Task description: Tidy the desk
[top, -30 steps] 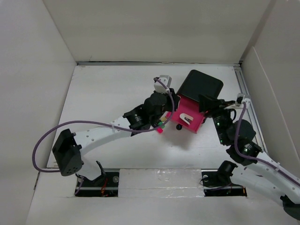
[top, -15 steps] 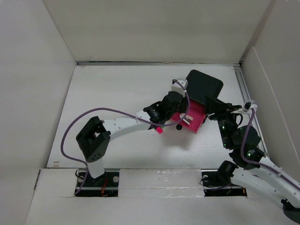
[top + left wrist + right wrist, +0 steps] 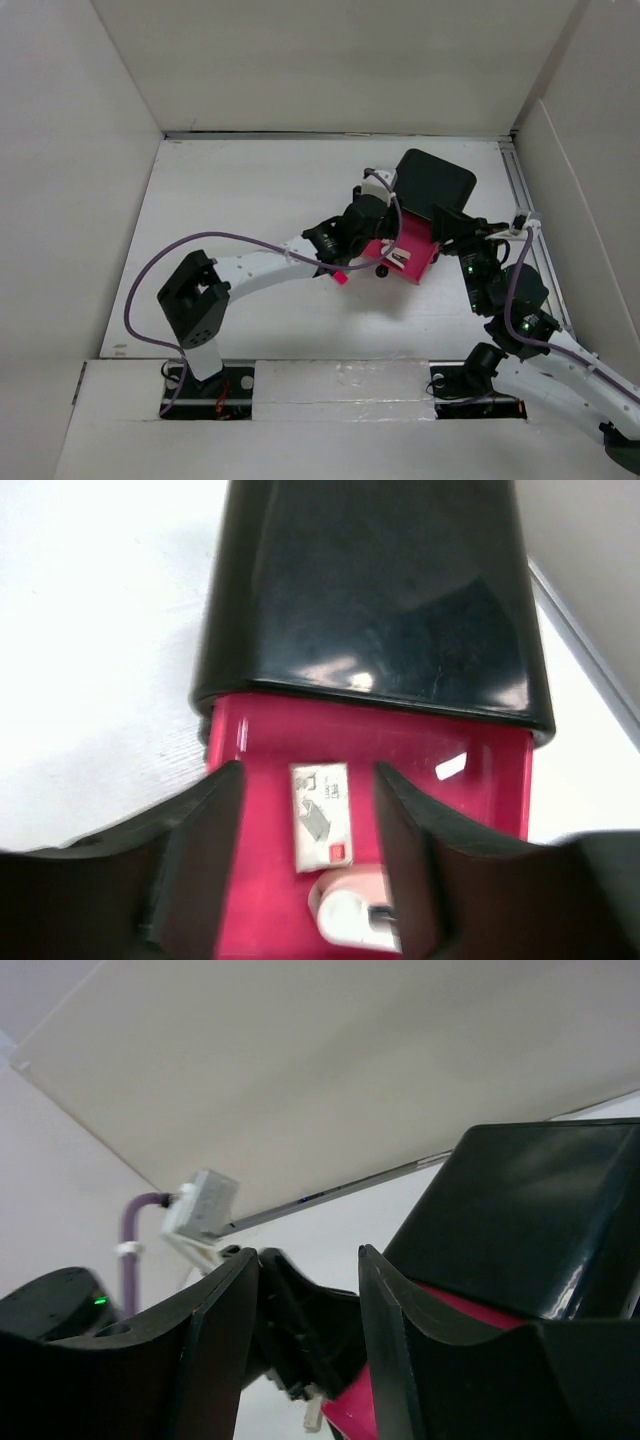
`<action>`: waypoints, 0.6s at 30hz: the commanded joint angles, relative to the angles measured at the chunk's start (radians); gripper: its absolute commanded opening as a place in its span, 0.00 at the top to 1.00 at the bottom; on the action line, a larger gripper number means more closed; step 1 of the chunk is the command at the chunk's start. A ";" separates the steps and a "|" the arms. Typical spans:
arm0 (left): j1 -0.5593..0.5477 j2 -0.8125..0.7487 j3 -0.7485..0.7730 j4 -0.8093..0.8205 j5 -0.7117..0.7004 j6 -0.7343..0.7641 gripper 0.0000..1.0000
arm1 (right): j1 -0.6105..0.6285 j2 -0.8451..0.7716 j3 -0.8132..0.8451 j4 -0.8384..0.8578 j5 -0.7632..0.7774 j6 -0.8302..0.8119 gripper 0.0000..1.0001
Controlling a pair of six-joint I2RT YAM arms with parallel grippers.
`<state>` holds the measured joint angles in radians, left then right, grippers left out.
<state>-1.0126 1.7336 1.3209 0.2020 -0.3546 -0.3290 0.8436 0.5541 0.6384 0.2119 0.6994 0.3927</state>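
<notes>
The white desk (image 3: 230, 190) holds a small black cabinet (image 3: 432, 187) with its pink drawer (image 3: 415, 245) pulled out toward me. My left gripper (image 3: 378, 240) hovers over the open drawer (image 3: 370, 780), jaws open and empty. Inside the drawer lie a small white box of staples (image 3: 321, 815) and a pink and white tape roll (image 3: 352, 915). My right gripper (image 3: 452, 225) is open and empty at the drawer's right side, beside the cabinet (image 3: 530, 1220). A small pink and green item (image 3: 341, 273) lies on the desk under the left arm.
A small black ball-like knob (image 3: 381, 271) sits at the drawer's front. White walls enclose the desk on three sides, with a metal rail (image 3: 520, 190) along the right edge. The left half of the desk is bare white surface.
My left arm reached right, from beside the drawer to over it, then eased back slightly. My right gripper shifted a little beside the cabinet.
</notes>
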 commanded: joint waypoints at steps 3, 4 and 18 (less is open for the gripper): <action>0.002 -0.294 -0.176 0.077 -0.053 -0.025 0.78 | -0.005 0.001 0.020 0.032 -0.005 -0.006 0.50; 0.002 -0.295 -0.207 0.077 -0.053 -0.034 0.78 | -0.005 0.001 0.020 0.032 -0.005 -0.005 0.52; -0.007 -0.514 -0.620 0.109 0.221 -0.128 0.55 | -0.014 0.073 0.043 0.032 -0.061 -0.003 0.64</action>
<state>-1.0145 1.2274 0.7010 0.2535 -0.1833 -0.4320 0.8379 0.6300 0.6399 0.2134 0.6567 0.3908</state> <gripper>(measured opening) 0.446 0.352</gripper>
